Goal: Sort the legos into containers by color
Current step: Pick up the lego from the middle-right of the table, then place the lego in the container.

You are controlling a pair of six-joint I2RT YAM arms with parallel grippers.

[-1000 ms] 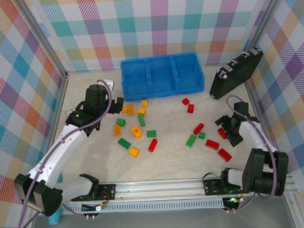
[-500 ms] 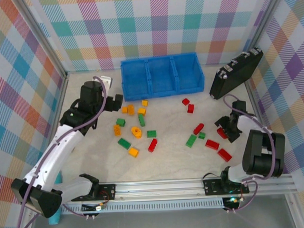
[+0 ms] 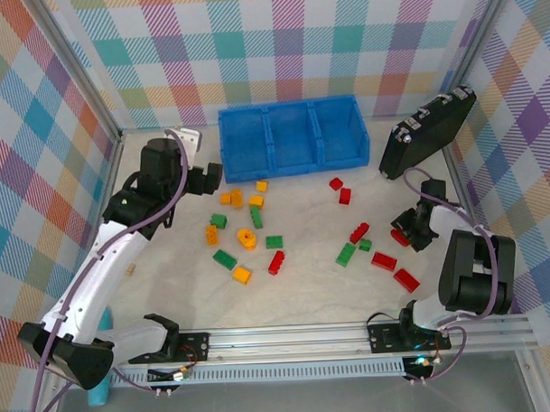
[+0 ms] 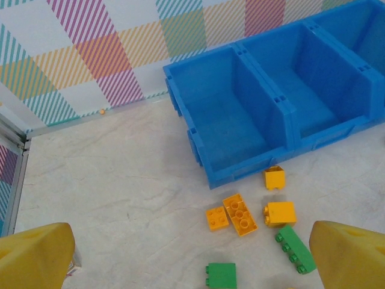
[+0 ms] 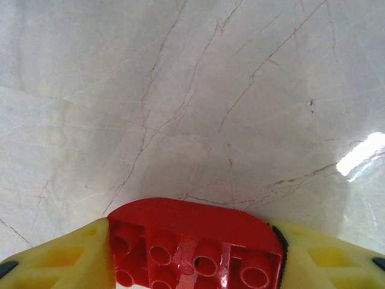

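Red lego [image 5: 192, 244] is sitting pinched between the yellow fingers [image 5: 54, 262] of the right gripper [image 3: 410, 232], both pads pressing on its ends, jaws standing about half open around it, hollow underside facing the wrist camera, brick low at the marble table [image 5: 180, 90]. That spot is lying at the right side of the floor, well apart from the blue tray [image 3: 282, 162] at the back, near the black case [image 3: 426, 133]. Left gripper [image 3: 211, 181] is hanging with jaws spread wide, gripping nothing, above the yellow-orange legos [image 4: 240, 214] just in front of the tray's left compartment [image 4: 231, 129]. No brick is lying in the tray yet, so sorting looks barely started. Risks, judging from here: the grip is looking shallow, out at the fingertips, so the brick may be twisting or popping out on lift; the carry to the tray is running long and passing close to the case; both arms may be crowding the tray at once; other red legos [image 3: 384, 261] are lying just beside and could be getting nudged.
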